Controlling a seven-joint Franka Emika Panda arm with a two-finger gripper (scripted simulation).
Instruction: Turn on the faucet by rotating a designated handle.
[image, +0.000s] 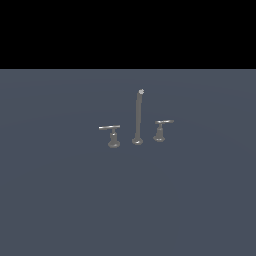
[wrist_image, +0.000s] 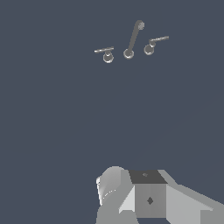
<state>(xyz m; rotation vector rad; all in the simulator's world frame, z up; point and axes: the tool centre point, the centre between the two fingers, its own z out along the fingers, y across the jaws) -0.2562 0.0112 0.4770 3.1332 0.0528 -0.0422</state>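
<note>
In the exterior view, the faucet (image: 137, 118) stands on the desk (image: 60, 200), the handle (image: 160, 129) at its spout's right. In the wrist view, the handle (wrist_image: 152, 44) lies well apart from the gripper (wrist_image: 131, 197), whose jaw state I cannot tell.

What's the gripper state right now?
Gripper: cannot be told. The exterior view doesn't show it, and the wrist view shows only grey arm hardware, no fingertips. It holds nothing visible and is well apart from the faucet.

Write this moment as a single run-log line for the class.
phase: approach | hand: far from faucet, contact none, open/shut unclear | target handle: untouched, on exterior view's right of spout
</note>
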